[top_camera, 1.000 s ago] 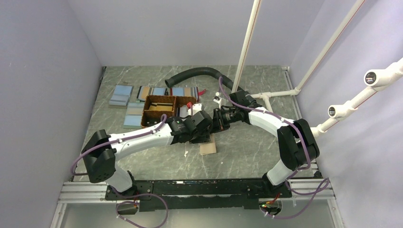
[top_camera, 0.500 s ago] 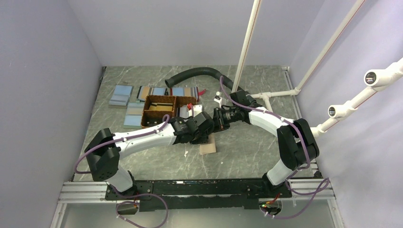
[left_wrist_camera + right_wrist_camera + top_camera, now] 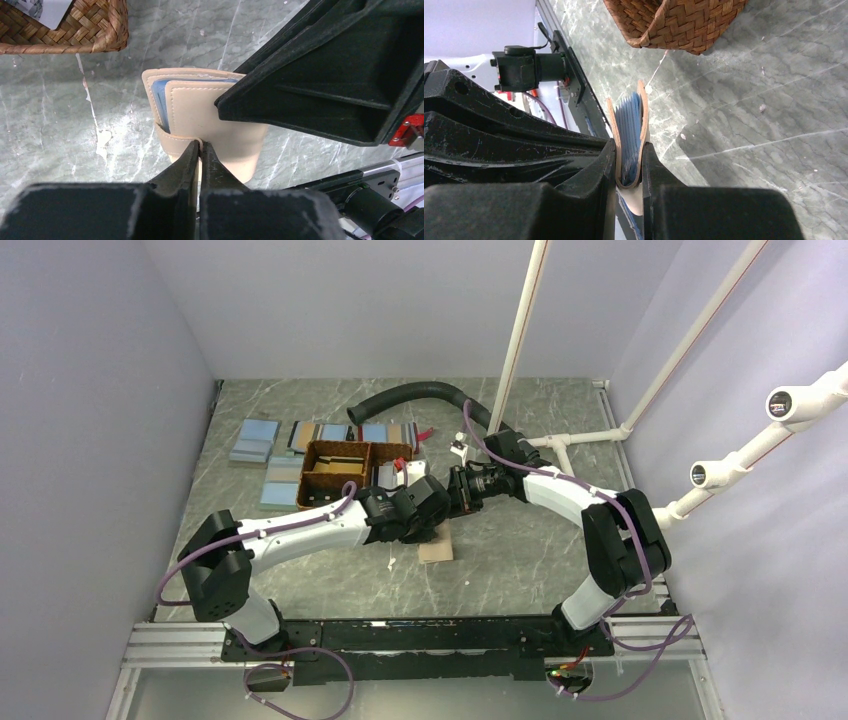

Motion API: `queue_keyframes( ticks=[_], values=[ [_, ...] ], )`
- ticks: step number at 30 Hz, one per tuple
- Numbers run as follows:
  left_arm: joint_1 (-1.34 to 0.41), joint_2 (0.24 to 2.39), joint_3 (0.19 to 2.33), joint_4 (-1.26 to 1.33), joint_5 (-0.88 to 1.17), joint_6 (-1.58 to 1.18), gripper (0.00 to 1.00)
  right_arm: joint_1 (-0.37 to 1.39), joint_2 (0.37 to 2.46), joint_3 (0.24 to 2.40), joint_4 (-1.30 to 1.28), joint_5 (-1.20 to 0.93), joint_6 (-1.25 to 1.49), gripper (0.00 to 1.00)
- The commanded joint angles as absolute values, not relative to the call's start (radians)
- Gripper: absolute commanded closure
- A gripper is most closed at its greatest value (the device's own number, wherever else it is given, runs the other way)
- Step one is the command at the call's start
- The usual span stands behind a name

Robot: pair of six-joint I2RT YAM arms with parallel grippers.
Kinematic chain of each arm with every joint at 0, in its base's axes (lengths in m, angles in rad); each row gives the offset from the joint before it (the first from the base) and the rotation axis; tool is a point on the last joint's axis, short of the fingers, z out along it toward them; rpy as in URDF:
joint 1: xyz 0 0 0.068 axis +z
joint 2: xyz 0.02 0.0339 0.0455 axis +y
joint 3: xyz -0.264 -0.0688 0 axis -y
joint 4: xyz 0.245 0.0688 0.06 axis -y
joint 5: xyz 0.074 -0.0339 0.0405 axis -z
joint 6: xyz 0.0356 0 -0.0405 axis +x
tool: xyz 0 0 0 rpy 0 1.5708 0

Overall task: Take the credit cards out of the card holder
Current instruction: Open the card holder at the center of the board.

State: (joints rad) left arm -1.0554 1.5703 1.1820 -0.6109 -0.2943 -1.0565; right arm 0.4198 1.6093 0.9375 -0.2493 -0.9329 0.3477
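Observation:
The card holder (image 3: pixel 210 115) is a tan leather wallet hanging above the grey marble table, folded nearly closed. The edges of several blue credit cards (image 3: pixel 630 125) show between its two faces. My right gripper (image 3: pixel 629 152) is shut on the card holder (image 3: pixel 642 107) at its folded spine. My left gripper (image 3: pixel 200 146) is shut on the tan strap (image 3: pixel 172 141) that wraps around the holder's lower edge. In the top view both grippers meet at mid-table, left gripper (image 3: pixel 428 518) and right gripper (image 3: pixel 458 492), and only a tan part of the card holder (image 3: pixel 437 546) shows below them.
A brown woven basket (image 3: pixel 355 472) stands just behind and left of the grippers; its corner shows in both wrist views, basket (image 3: pixel 75 30) and basket (image 3: pixel 679 20). Light blue flat rectangles (image 3: pixel 255 440) lie at the back left. A black hose (image 3: pixel 410 395) and white pipes (image 3: pixel 520 340) stand behind.
My left gripper's fingers have closed onto the holder's strap. The left arm edged slightly right, and the tan holder shifted a little. The right gripper kept its grip.

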Motion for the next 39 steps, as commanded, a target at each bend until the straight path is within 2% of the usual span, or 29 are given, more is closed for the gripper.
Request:
queue_keyframes(
  ticks=[1, 9, 20, 26, 28, 30, 33, 36, 39],
  values=[
    [-1.062, 1.562, 1.146, -0.607, -0.303, -1.032, 0.98, 0.423, 1.586, 0.956, -0.187, -1.08, 0.408, 1.0],
    [-1.059, 1.398, 1.012, -0.53, -0.317, -1.005, 1.0, 0.421, 1.601, 0.965, -0.219, -1.061, 0.367, 1.0],
    [-1.035, 1.018, 0.69, -0.181, -0.093, -0.84, 1.0, 0.425, 1.587, 0.938, -0.299, -1.157, 0.093, 1.0],
    [-1.017, 0.841, 0.6, -0.155, -0.05, -0.86, 1.0, 0.454, 1.635, 0.945, -0.362, -1.118, 0.01, 1.0],
    [-1.015, 0.809, 0.602, -0.166, -0.031, -0.857, 1.0, 0.463, 1.642, 0.959, -0.383, -1.091, -0.01, 0.86],
    [-1.014, 0.792, 0.618, -0.184, -0.014, -0.848, 1.0, 0.465, 1.642, 0.979, -0.413, -1.033, -0.035, 0.65],
    [-1.013, 0.788, 0.648, -0.204, 0.01, -0.829, 1.0, 0.467, 1.63, 1.007, -0.468, -0.959, -0.093, 0.39],
    [-1.012, 0.806, 0.675, -0.196, 0.039, -0.816, 1.0, 0.465, 1.604, 1.009, -0.494, -0.917, -0.136, 0.25],
    [-1.011, 0.842, 0.703, -0.177, 0.063, -0.806, 1.0, 0.466, 1.577, 1.0, -0.51, -0.91, -0.173, 0.18]
  ],
)
